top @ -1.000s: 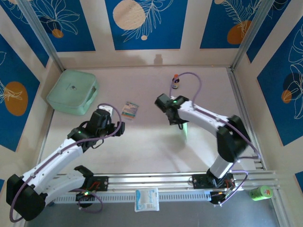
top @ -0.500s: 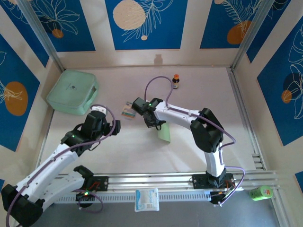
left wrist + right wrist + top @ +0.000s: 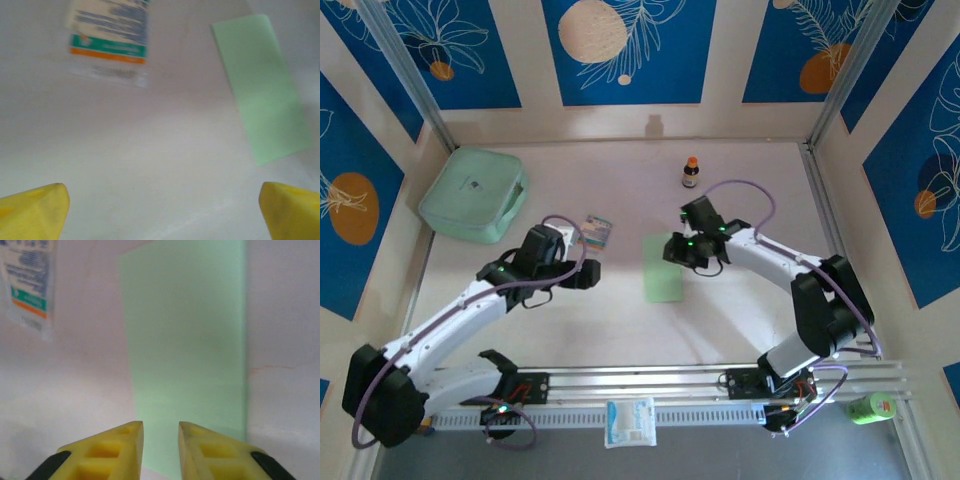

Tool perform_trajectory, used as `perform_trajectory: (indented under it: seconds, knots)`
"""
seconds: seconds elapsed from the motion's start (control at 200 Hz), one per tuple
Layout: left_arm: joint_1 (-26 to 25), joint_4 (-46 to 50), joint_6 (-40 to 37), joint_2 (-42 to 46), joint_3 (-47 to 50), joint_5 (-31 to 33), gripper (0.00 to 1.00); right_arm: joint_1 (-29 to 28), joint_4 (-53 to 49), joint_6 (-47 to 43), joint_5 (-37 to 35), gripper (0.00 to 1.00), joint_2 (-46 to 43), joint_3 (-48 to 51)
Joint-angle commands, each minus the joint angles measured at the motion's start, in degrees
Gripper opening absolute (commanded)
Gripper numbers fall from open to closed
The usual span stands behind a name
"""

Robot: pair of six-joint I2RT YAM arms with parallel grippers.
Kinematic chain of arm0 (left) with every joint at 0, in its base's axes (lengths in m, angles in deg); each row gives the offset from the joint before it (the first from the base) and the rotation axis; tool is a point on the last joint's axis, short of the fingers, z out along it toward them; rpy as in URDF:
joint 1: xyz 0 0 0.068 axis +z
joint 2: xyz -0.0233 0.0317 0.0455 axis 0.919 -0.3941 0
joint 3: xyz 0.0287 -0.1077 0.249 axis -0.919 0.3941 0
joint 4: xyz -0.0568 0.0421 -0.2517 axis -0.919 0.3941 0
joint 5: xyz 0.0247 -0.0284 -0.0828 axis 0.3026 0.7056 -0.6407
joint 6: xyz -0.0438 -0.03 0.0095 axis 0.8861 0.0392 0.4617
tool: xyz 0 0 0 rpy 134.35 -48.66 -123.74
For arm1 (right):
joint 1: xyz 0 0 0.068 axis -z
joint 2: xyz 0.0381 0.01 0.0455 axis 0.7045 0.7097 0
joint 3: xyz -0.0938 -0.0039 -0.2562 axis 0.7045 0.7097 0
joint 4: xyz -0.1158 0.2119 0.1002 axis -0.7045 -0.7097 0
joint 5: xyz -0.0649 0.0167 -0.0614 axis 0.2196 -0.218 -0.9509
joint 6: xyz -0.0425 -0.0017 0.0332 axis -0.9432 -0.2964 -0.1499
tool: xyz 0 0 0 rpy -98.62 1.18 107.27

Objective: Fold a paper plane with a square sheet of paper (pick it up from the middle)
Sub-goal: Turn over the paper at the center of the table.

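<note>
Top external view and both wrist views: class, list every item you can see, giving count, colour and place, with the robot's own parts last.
paper sheet: 1, pale lime-green, flat at mid-table
striped packet: 1, multicoloured, left of the paper, farther back
rounded box: 1, mint-green, far left
small bottle: 1, dark with orange cap, upright at the back
white packet: 1, white, near edge
green container: 1, green, near right corner
left gripper: 1, yellow fingers wide apart, left of the paper
right gripper: 1, yellow fingers narrowly apart, over the paper
</note>
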Motion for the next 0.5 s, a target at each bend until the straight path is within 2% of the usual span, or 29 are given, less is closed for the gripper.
perform_trajectory:
  seconds: [0.0,0.085,0.17,0.31,0.495]
  knots:
    - [0.4,-6.8,3.4,-4.2,-1.3,-11.7,0.9,4.1,10.4,2.6,15.2,0.18,-0.4,5.8]
    - [0.3,-11.1,7.3,-8.2,-1.1,-15.2,0.85,6.5,14.9,3.3,19.6,0.13,1.0,8.2]
    - [0.0,-15.4,10.4,-12.2,-1.2,-18.8,0.79,7.6,15.2,3.2,20.2,0.12,3.4,8.2]
    - [-1.1,-17.7,12.9,-18.4,-3.3,-21.3,0.73,8.5,14.4,2.3,21.4,0.09,7.7,7.2]
    - [-1.6,-18.9,15.0,-24.9,-6.2,-23.4,0.72,8.8,14.1,3.0,21.2,0.08,11.3,8.4]
